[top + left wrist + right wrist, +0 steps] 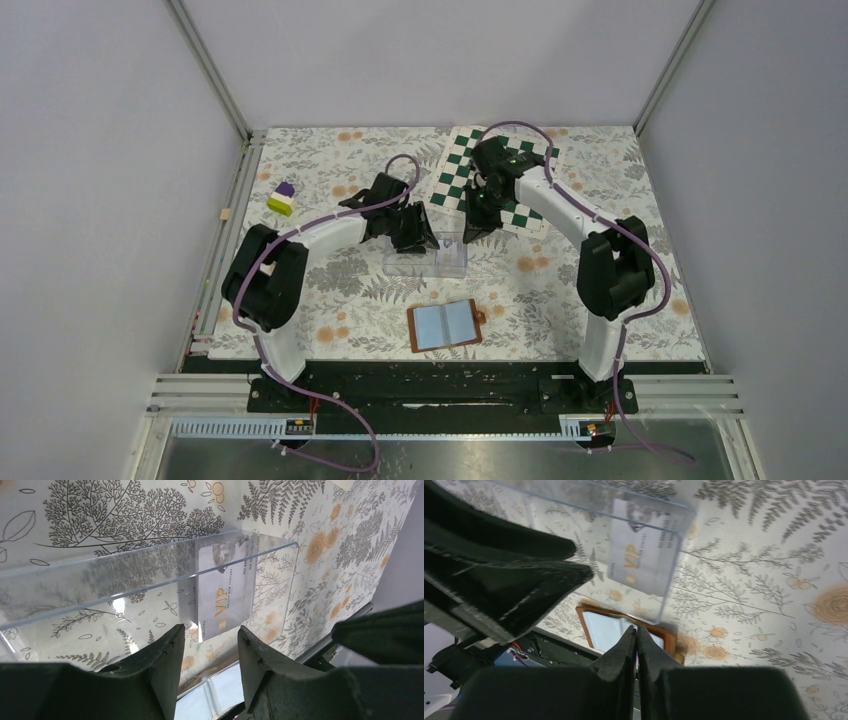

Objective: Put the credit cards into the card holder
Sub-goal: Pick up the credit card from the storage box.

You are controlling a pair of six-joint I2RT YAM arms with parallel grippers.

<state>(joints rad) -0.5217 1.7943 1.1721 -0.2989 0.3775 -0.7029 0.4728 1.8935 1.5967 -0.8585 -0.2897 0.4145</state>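
— Which step?
— Fetching. A credit card sits inside the clear case, and the card holder lies open nearer the bases.
— Grippers?
— The left gripper stands apart. The right gripper is pinched together, seemingly empty. Next it must reopen and grip the card.

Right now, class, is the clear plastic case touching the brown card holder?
Apart. The top view shows a strip of floral table cover between the clear plastic case and the open card holder.
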